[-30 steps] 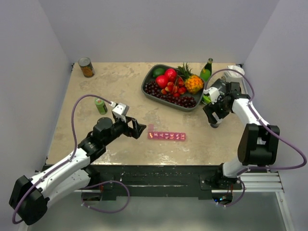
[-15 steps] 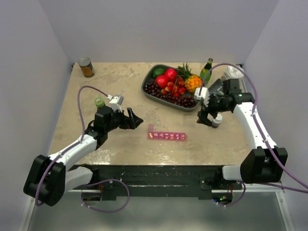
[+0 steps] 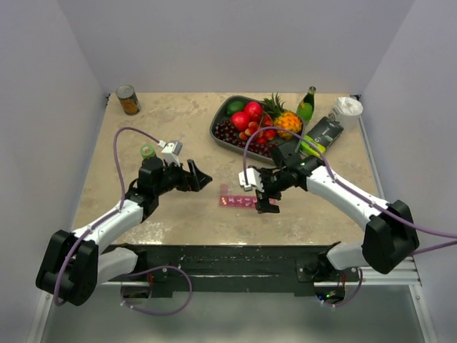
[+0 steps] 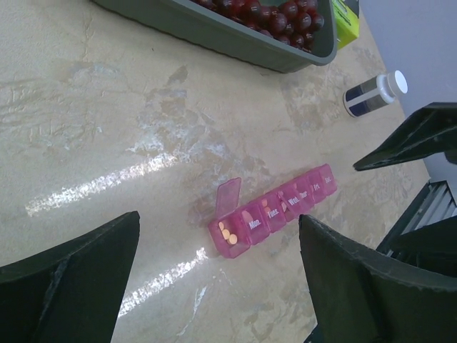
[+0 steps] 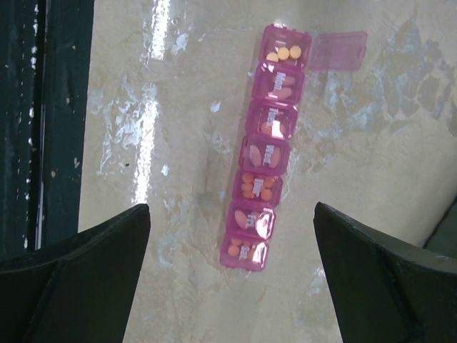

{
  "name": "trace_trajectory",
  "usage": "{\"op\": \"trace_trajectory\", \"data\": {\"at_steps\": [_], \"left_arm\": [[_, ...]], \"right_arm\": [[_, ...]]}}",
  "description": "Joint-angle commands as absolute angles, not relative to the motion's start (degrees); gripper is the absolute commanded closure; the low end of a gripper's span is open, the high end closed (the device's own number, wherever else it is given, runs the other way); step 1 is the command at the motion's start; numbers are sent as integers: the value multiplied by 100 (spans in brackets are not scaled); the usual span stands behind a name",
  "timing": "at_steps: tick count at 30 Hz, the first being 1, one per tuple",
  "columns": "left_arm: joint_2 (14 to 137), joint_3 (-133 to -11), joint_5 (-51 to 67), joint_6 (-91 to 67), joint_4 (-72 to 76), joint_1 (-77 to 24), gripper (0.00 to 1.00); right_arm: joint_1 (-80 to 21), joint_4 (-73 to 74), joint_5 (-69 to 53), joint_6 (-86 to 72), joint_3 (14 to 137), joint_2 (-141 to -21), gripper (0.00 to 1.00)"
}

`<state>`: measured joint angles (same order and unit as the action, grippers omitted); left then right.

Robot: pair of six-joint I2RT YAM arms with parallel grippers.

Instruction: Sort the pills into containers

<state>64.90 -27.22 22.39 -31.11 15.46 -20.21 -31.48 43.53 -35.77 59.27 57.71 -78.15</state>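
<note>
The containers are a pink strip of lidded compartments (image 3: 239, 201) lying on the table, seen close in the left wrist view (image 4: 285, 200) and the right wrist view (image 5: 265, 153). Its end compartment has its lid (image 5: 340, 50) flipped open, with three round orange pills (image 5: 283, 53) inside; the closed compartments show more pills through their lids. My left gripper (image 3: 203, 179) is open, hovering left of the strip (image 4: 220, 218). My right gripper (image 3: 265, 194) is open above the strip's right end (image 5: 232, 207). Neither holds anything.
A grey fruit tray (image 3: 218, 132) stands behind the strip. A small bottle (image 4: 375, 93) lies to the strip's right. A can (image 3: 128, 99) is at the back left, a small green bottle (image 3: 148, 151) by my left arm, and a green glass bottle (image 3: 307, 103) at the back right.
My right arm has swung left from the right side of the table to above the strip's right end. My left gripper drew back a little to the left, then stayed.
</note>
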Motion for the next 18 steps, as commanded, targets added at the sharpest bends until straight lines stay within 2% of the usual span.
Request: {"op": "trace_trajectory", "data": {"at_steps": [1,12,18], "left_arm": [[6547,-2611,2452,-3225,2047,-1942,5],[7022,-2488,2689,-3340,2671,-1907,9],[7567,-2531,2865,-3507,3243,-1907,16]], "right_arm": [[-3647,3588,-3024,5415,5661,-8050,1],[-4016,2997,-3085,4957,5239,-8244,1],[-4078,2848,-2962,4913,5168,-8288,1]]}}
